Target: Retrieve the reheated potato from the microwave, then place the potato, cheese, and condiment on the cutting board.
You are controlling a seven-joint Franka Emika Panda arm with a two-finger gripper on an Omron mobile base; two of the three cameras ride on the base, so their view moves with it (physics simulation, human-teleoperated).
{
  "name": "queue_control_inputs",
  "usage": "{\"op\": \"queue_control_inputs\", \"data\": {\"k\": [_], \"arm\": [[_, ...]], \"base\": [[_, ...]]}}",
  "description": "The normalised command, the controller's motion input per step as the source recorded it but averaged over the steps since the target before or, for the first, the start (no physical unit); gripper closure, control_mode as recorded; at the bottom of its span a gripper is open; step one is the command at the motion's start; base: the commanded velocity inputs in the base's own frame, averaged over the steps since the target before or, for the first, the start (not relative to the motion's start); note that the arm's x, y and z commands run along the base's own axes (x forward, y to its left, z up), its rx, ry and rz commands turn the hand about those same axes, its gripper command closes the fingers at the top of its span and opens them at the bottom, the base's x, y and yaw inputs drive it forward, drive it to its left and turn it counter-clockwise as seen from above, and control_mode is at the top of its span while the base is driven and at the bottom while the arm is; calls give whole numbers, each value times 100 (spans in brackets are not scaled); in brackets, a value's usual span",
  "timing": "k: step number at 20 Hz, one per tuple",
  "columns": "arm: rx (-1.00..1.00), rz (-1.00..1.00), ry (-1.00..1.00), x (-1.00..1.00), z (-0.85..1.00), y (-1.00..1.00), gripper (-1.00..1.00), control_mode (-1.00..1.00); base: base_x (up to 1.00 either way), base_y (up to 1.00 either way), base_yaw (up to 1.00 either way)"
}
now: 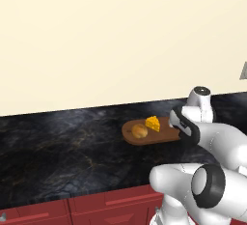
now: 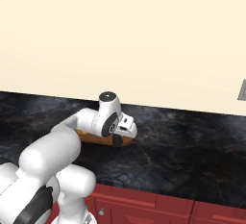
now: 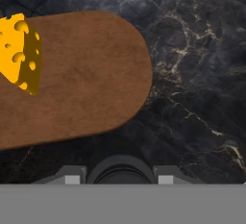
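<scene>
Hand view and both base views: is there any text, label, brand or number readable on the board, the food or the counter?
None: no readable text, label, number or sign anywhere.
The board is plain brown wood.
The cheese and potato carry no marks.
The counter shows only marble veining.
A dark round part of the gripper shows between the pincer tips; no label is visible on it.

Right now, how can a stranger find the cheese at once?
Look at the dark marbled counter under the cream wall. A brown wooden cutting board lies on it. The cheese sits on that board beside the round golden-brown potato; it alone is a bright yellow wedge with holes.
</scene>
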Motion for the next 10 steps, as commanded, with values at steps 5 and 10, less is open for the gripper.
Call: {"op": "queue_control_inputs", "data": {"k": [5, 10], "arm": [[0, 5, 0, 69, 16, 15, 100, -100], [0, 1, 13, 45, -16, 4, 100, -100]], "base": [[0, 0, 0], [0, 0, 0]]}}
